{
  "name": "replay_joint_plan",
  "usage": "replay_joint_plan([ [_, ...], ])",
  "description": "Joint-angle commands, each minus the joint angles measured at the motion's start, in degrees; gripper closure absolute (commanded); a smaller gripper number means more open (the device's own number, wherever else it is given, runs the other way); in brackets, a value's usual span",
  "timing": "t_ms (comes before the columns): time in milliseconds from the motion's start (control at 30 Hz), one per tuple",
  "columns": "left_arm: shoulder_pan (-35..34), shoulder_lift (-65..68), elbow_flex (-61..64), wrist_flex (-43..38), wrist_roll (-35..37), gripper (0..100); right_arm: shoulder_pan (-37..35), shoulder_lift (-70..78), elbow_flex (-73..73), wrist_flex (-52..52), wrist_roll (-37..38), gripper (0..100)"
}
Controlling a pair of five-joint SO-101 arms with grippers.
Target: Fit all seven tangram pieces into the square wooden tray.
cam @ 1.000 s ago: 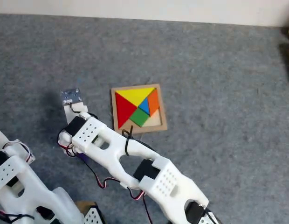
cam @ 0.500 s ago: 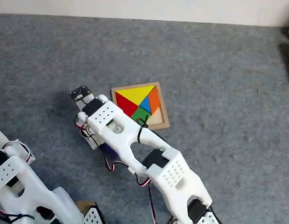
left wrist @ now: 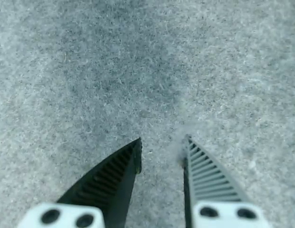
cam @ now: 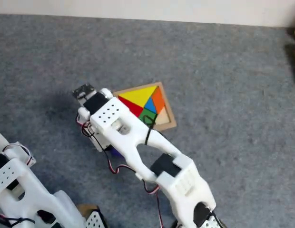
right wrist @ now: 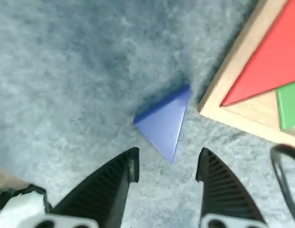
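Tray (cam: 162, 122) holds 5 coloured pcs (cam: 140, 95); blue triangle (right wrist: 164, 121) outside by its corner; L gripper (left wrist: 162, 142), R gripper (right wrist: 169, 156) both spread.

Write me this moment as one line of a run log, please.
right gripper: open, over blue triangle | blue triangle: on carpet beside tray, ungripped | left gripper: open over carpet | tray: partly filled

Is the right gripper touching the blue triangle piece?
Apart. The right wrist view shows grey carpet between the blue triangle and both fingers of the open right gripper.
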Motion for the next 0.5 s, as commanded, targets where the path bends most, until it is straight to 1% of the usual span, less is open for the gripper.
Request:
replay_joint_plan([
  [0, -0.4, -1.6, -2.1, -0.5, 0.7, 85, -1.1, -7.1, 1.2, 0.7, 0.4, 80.0],
  [233, -0.4, -1.6, -2.1, -0.4, 0.7, 85, -2.4, -12.9, 10.8, -1.2, 0.4, 80.0],
  [367, -0.3, -1.6, -2.1, -0.4, 0.7, 85, -1.6, -19.7, 17.5, -6.4, 0.4, 80.0],
  [467, -0.3, -1.5, -2.1, -0.4, 0.7, 85, -1.1, -24.5, 24.4, -12.8, 0.4, 80.0],
])
